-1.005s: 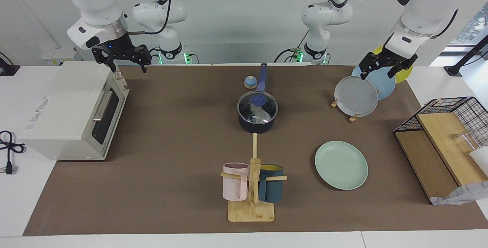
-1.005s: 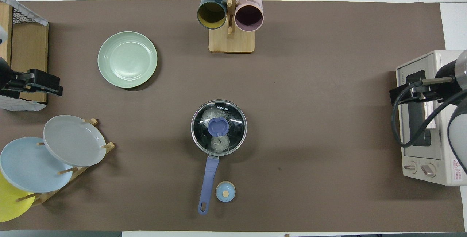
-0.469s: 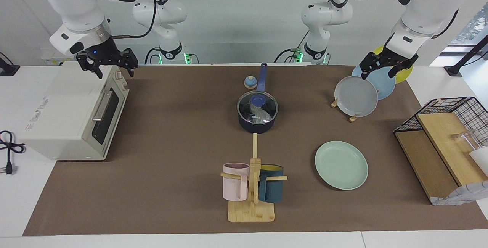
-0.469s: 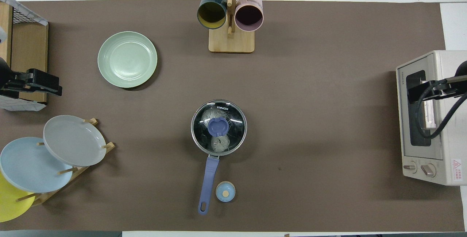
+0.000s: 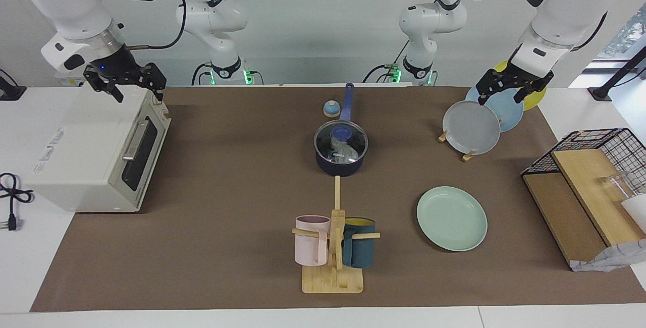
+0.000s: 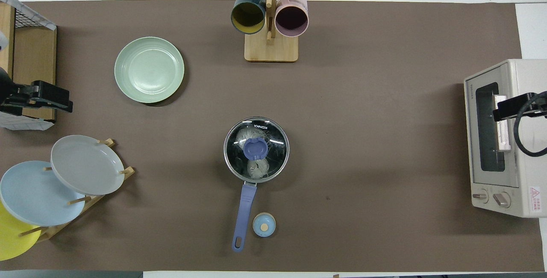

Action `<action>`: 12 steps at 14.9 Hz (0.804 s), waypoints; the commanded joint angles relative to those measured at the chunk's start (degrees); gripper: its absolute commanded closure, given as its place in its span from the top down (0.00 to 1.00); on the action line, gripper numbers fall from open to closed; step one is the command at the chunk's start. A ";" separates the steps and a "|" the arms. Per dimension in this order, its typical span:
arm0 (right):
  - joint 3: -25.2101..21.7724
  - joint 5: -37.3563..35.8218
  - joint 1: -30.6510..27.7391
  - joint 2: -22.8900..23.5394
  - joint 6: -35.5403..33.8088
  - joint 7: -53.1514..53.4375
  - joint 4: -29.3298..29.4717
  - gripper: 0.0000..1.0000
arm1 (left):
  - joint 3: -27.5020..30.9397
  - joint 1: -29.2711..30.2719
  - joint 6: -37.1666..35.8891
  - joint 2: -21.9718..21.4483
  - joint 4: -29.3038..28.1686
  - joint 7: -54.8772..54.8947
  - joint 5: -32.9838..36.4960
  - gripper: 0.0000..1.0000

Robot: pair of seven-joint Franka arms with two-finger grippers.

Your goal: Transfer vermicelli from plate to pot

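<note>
The navy pot [image 5: 340, 162] stands mid-table under a glass lid [image 6: 256, 149] with a blue knob, its long handle [image 6: 242, 216] pointing toward the robots. The whitish vermicelli [image 6: 257, 169] lies inside the pot and shows through the lid. The mint-green plate [image 5: 451, 218] lies bare, farther from the robots than the pot, toward the left arm's end. My right gripper [image 5: 140, 97] is open and empty, up over the toaster oven's top. My left gripper [image 5: 498, 100] is open and empty, up near the plate rack.
A white toaster oven [image 5: 96, 146] stands at the right arm's end. A wooden mug tree [image 5: 333, 247] holds a pink mug and a teal mug. A rack holds a grey plate [image 5: 472, 127], a light blue and a yellow plate. A small blue knob-shaped object [image 5: 331, 109] lies beside the handle. A wire basket [image 5: 600, 151] stands at the left arm's end.
My right gripper has moved toward the right arm's end of the table, from beside the toaster oven's door to over its top. The left arm, pot and plate have not moved.
</note>
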 commanded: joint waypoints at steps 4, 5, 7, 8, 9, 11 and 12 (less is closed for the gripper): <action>0.37 1.52 2.66 2.78 -2.81 1.60 2.20 1.00 | -0.41 0.91 0.51 -1.66 -1.89 0.00 -0.08 1.00; 0.10 1.70 2.66 2.35 -2.83 1.51 2.30 1.00 | -0.41 0.91 0.43 -1.66 -1.89 0.00 -0.08 1.00; 0.71 0.56 3.36 2.17 -3.09 1.68 2.56 1.00 | -0.41 0.91 0.43 -1.66 -1.89 0.00 -0.08 1.00; 0.28 0.73 3.71 2.00 -3.09 2.12 2.56 1.00 | -0.41 0.91 0.51 -1.66 -1.89 0.00 -0.08 1.00; -0.07 1.26 3.63 1.82 -2.92 2.56 2.56 1.00 | -0.41 0.91 0.43 -1.66 -1.89 0.00 -0.08 1.00; -0.43 2.14 3.63 2.08 -2.74 2.65 2.65 1.00 | -0.41 0.91 0.51 -1.66 -1.89 0.00 -0.08 1.00; -0.43 2.14 3.63 2.09 -2.83 2.65 2.82 1.00 | -0.41 0.91 0.43 -1.66 -1.89 0.00 -0.08 1.00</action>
